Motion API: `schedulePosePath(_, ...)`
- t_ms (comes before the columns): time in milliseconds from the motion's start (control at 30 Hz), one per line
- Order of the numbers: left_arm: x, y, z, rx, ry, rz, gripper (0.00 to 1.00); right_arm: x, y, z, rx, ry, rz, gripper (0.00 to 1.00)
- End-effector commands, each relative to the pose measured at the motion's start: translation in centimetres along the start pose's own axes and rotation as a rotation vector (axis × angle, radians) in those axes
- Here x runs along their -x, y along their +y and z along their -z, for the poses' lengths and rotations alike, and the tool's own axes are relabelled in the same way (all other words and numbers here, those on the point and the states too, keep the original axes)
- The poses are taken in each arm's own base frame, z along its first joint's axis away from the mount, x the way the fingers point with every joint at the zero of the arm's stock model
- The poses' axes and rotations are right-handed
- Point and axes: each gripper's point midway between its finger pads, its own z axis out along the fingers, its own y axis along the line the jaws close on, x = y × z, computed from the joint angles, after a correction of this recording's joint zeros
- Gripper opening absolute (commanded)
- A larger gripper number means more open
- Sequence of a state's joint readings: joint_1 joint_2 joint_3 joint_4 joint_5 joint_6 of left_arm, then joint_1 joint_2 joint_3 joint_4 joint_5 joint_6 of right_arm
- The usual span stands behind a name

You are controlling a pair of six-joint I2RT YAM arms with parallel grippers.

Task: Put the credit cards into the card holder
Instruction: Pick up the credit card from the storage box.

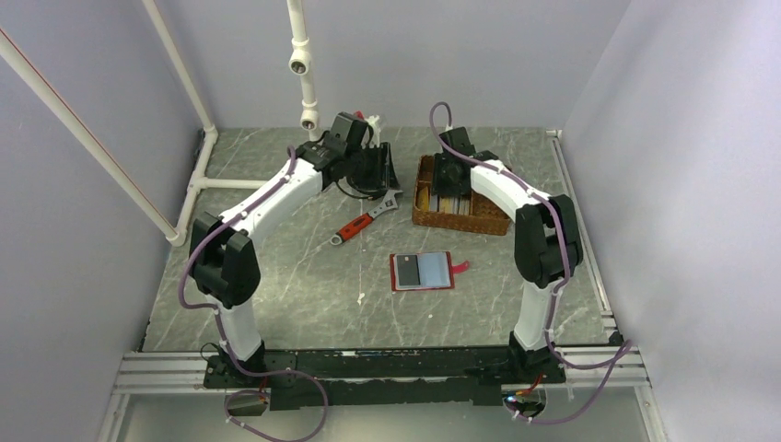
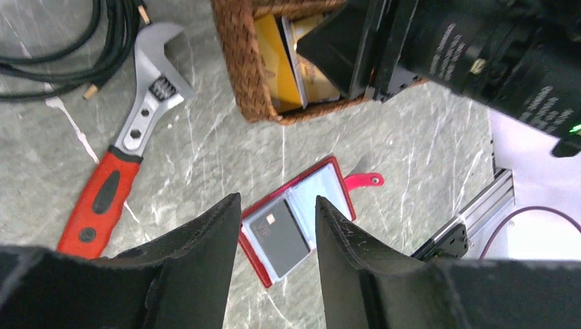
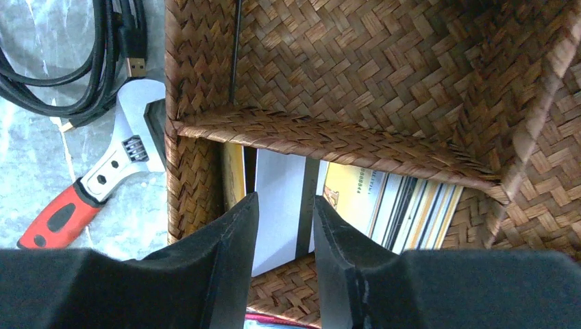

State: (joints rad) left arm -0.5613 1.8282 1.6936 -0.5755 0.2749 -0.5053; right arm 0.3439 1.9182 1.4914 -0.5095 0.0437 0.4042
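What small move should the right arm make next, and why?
Probably lower the right gripper and close on the white card: its open fingers line up either side of that card, standing in the basket, and the card holder lies open.

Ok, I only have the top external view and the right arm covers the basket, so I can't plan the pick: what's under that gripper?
Observer: The right gripper hangs open just above a white card that stands on edge in the basket.
Operator: Is that the only card in there?
Observer: No, other cards stand beside it in the same compartment, some printed in yellow.
Operator: And is the left gripper holding anything?
Observer: No, the left gripper is open with nothing between its fingers, and its camera looks down on the open card holder.
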Motion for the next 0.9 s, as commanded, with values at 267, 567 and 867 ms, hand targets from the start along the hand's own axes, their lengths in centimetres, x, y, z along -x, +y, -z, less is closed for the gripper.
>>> schedulePosePath(267,-1.4,-0.4,0.6,-0.059,0.019,-0.015,0.50,1.7,1.4,-0.1,0.003,-0.061,-0.013,0.35)
schedulePosePath(567,-1.4,-0.4,0.9,-0.059,0.017,-0.015,0.50,1.3,1.1,-0.9,-0.025,-0.047,0.001,0.28)
schedulePosePath(867,-1.2,-0.7,1.1,-0.070,0.012,-0.013,0.50,0.8,1.0,-1.3,-0.050,-0.042,0.020,0.29)
